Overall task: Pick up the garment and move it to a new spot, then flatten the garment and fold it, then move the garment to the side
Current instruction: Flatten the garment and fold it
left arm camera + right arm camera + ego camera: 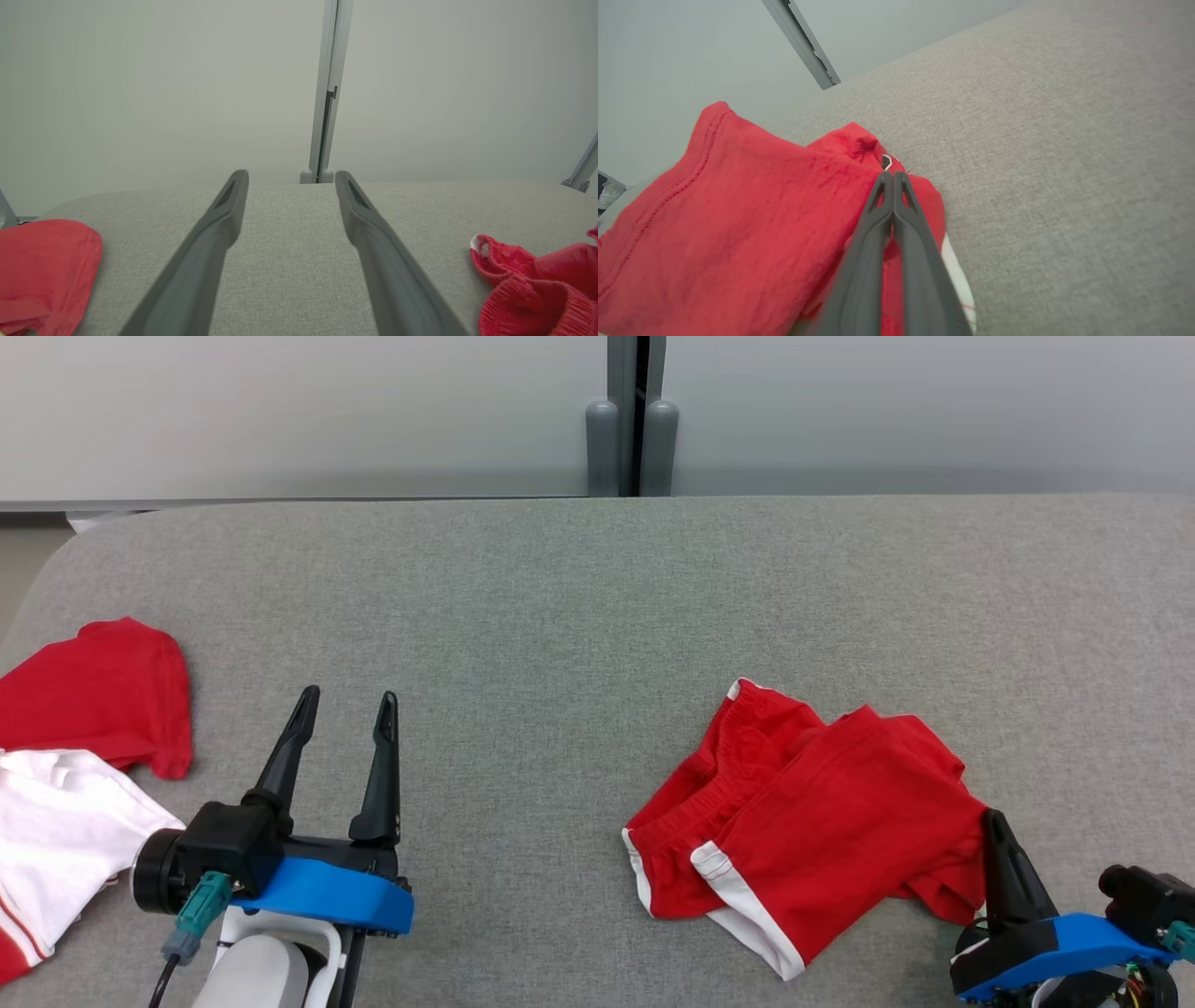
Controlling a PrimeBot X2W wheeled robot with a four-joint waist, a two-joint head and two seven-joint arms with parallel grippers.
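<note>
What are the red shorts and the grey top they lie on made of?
The red shorts look like soft, matte knit cloth: they crumple in folds, with stitched hems and white trim. The grey top looks like woven fabric, perhaps over padding: a fine speckled weave shows and no shine.

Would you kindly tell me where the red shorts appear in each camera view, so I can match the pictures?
Head view: the red shorts lie right of centre on the grey table.
Left wrist view: red shorts at the lower right edge.
Right wrist view: red shorts across the lower left, behind the closed right gripper.
Shared landmark: the grey post behind the table.
</note>
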